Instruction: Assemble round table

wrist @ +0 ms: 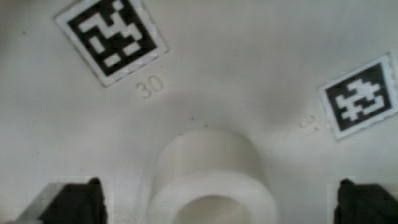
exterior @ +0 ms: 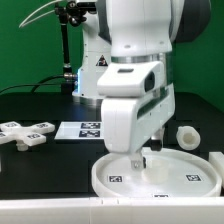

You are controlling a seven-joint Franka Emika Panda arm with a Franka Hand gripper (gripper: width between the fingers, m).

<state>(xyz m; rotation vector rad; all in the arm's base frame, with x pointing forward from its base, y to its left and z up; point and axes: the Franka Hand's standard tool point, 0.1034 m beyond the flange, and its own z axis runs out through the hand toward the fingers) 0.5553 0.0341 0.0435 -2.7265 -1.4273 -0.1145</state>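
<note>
Setting: black counter (exterior: 35, 105), matte, against a green backdrop (exterior: 205, 60); the white arm (exterior: 140, 40) fills the middle of the exterior view.

Item 1: round disc (exterior: 115, 168), white plastic, rimmed, at the front of the counter. It carries square black-and-white tags. Raised numerals "30" (wrist: 148, 88) are legible on its face in the wrist view, between two tags. A rounded hub (wrist: 210, 165) rises from its middle, its lower part cut off by the frame.

Item 2: cross-shaped foot (exterior: 25, 130), white, tagged, lying flat at the exterior view's left, well apart from the disc.

Item 3: leg (exterior: 185, 136), a short thick white cylinder, behind the disc at the exterior view's right.

Item 4: marker board (exterior: 82, 128), flat and white, with printed tags too small to read.

Item 5: tool (exterior: 143, 160), lowered into the disc. Its dark fingertips (wrist: 71, 200) stand wide apart on either side of the hub, gripping nothing; their ends are cropped.
</note>
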